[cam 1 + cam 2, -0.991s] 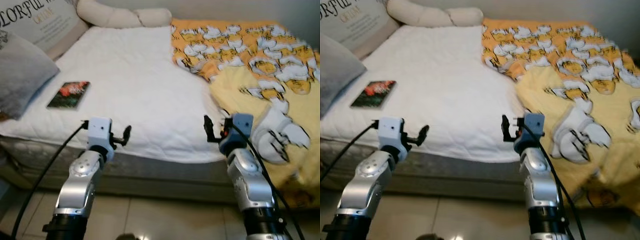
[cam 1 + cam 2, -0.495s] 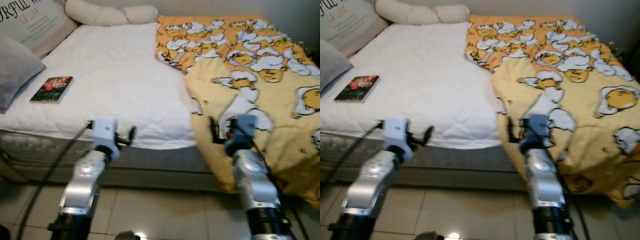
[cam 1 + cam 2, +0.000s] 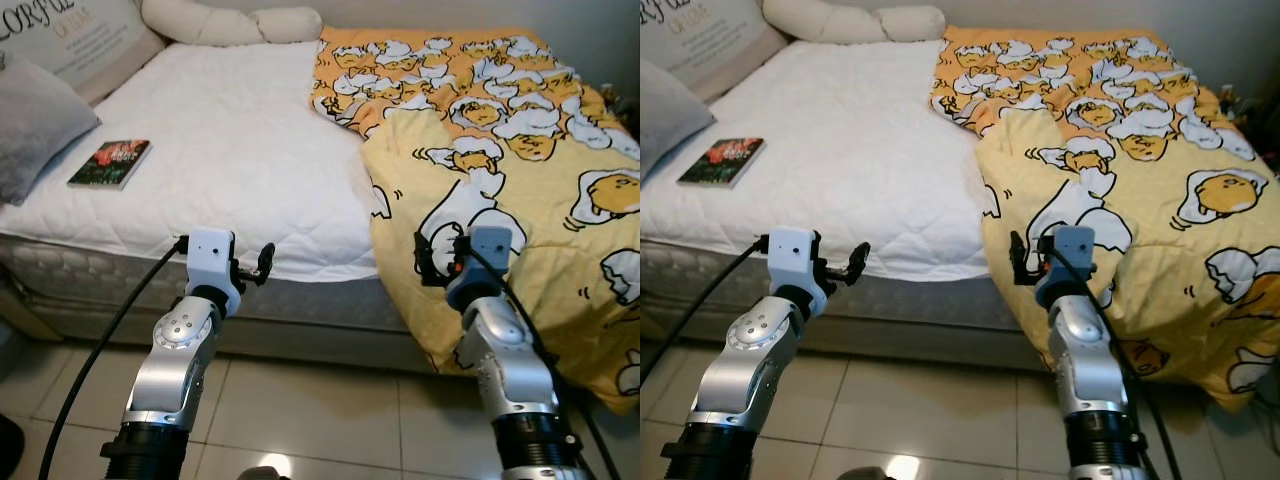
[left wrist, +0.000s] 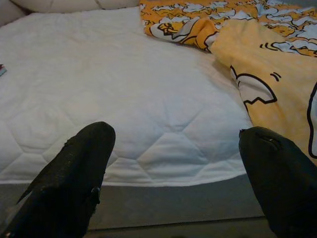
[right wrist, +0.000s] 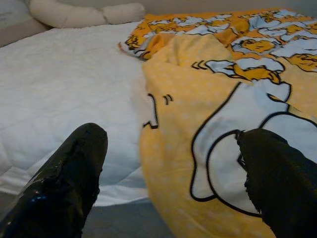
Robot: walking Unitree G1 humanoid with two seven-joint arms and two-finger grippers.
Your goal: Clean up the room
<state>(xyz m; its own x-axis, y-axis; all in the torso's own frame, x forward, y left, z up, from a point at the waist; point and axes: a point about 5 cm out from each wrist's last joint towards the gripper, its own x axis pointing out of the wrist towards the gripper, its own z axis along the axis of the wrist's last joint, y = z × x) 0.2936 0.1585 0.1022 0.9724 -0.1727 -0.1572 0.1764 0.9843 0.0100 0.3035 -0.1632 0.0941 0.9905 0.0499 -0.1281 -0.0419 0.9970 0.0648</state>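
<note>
A bed (image 3: 230, 170) with a white quilted cover stands ahead of both grippers, its near edge just beyond their fingertips, over a pale tiled floor (image 3: 300, 420). The left gripper (image 4: 176, 173) hovers at the white edge of the bed with its two black fingers spread wide apart and nothing between them; white cover stretches ahead of it. The right gripper (image 5: 171, 176) hovers a little to the right, in front of the spot where a yellow blanket (image 3: 520, 170) printed with cartoon eggs hangs over the bed's edge toward the floor; its fingers are also spread wide and hold nothing. The blanket lies rumpled over the right half of the bed, ahead of and to the right of the right gripper, with one fold turned back onto the white cover. Ahead and well to the left of the left gripper, a small book (image 3: 110, 163) with a dark cover lies flat on the white cover. Farther left of the book a grey pillow (image 3: 35, 125) leans at the bed's side, beside a pale cushion (image 3: 85, 40) with printed lettering. At the far end of the bed a long cream bolster (image 3: 230, 22) lies against the wall. A black cable (image 3: 110, 345) runs down from the left wrist.
</note>
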